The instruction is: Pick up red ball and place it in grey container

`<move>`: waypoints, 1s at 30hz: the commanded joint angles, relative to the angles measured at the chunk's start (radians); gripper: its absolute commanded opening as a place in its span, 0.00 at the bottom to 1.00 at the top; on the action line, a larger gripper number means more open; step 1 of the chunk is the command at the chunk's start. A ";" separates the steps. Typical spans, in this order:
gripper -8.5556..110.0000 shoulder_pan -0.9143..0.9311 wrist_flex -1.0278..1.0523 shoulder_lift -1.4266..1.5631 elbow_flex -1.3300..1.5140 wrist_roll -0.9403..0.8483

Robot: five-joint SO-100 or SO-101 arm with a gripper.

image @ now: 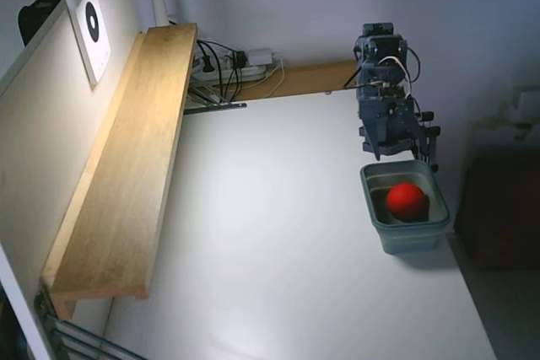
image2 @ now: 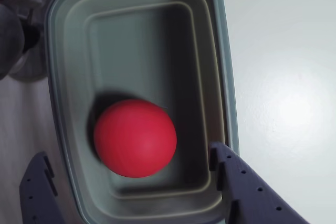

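Observation:
The red ball (image2: 135,137) (image: 406,198) lies inside the grey container (image2: 223,61) (image: 411,233), a grey-green tub at the right side of the white table. In the wrist view my gripper (image2: 130,153) hangs above the tub and is open. Its two dark fingers (image2: 239,182) stand wide on either side of the ball without touching it. In the fixed view the gripper (image: 403,153) sits over the tub's far rim, with the arm folded upright behind it.
A long wooden shelf (image: 135,158) runs along the left wall. Cables and a power strip (image: 236,65) lie at the back. The table's right edge (image: 460,259) is close beside the tub. In the wrist view a round metal object (image2: 31,51) stands beyond the tub's left side.

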 commanded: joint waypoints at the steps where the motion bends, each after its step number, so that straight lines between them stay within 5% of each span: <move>1: 0.39 -0.007 -0.008 0.020 -0.033 0.002; 30: 0.29 0.436 0.066 0.177 0.032 0.002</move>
